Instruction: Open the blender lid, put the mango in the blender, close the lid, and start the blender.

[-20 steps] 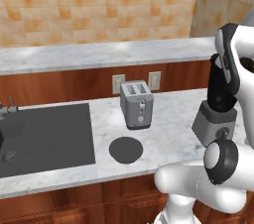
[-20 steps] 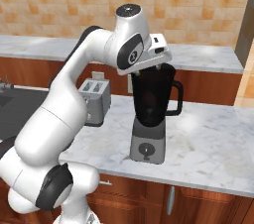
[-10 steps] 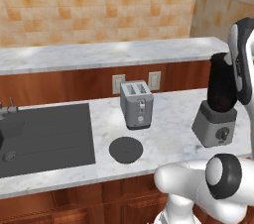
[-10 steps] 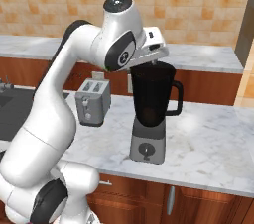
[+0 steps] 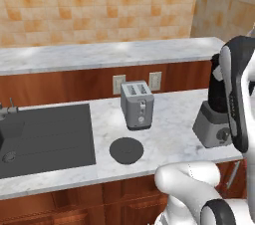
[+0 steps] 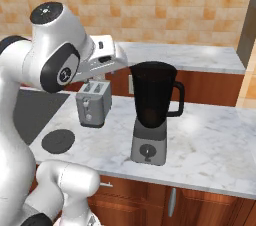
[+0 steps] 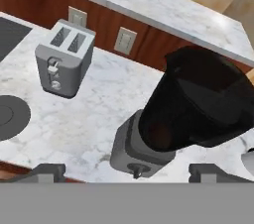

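Note:
The blender (image 6: 150, 115) stands on the marble counter, its black jar (image 7: 208, 94) uncovered at the top, its grey base (image 7: 136, 153) and dial facing me. A dim reddish-orange shape, apparently the mango (image 7: 158, 136), shows through the jar's lower wall. The blender lid (image 5: 126, 150) lies flat on the counter in front of the toaster; it is also the dark disc (image 6: 58, 140) at the left of the right base view. My gripper (image 7: 128, 172) is open, its fingertips (image 7: 47, 170) wide apart with nothing between them. It hovers above and to the left of the jar's mouth.
A grey two-slot toaster (image 5: 137, 104) stands left of the blender, below two wall outlets (image 5: 155, 80). A dark sink (image 5: 45, 137) takes up the counter's left end. A raised marble ledge (image 5: 114, 52) runs behind. My arm (image 5: 236, 99) hides part of the blender in the left base view.
The jaws have gone from nearly shut to wide open. The hand has drawn back to the left, from over the jar's mouth to beside it.

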Motion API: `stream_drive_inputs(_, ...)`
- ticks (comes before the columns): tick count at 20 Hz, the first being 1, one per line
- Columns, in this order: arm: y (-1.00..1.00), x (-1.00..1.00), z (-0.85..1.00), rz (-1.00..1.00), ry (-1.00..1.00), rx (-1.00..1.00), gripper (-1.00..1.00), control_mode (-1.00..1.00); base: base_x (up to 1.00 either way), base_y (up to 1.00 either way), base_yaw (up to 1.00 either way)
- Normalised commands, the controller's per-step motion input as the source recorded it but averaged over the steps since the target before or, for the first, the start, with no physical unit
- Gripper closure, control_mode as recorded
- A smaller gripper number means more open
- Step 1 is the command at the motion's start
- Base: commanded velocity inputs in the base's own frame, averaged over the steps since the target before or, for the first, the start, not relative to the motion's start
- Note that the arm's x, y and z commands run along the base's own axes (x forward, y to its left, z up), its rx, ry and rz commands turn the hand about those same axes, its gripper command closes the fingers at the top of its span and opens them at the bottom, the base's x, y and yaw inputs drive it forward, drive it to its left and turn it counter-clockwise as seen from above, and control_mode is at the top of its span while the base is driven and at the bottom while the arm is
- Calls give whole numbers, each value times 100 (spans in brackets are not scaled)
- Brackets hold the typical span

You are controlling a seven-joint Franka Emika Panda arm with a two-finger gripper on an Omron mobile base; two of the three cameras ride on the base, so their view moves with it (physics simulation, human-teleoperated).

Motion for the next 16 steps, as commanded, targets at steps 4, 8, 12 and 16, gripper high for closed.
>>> stream_drive_inputs(4, 100, -54, -41, -1, 1, 0, -100, -100, 0, 0, 0)
stream_drive_inputs(8, 100, -42, -83, -1, 0, 0, -100, -100, 0, 0, 0)
stream_drive_inputs(12, 100, -27, -99, -4, 4, 0, -100, -100, 0, 0, 0)
stream_drive_inputs(16, 100, -4, -94, 0, 13, -2, -100, -100, 0, 0, 0)
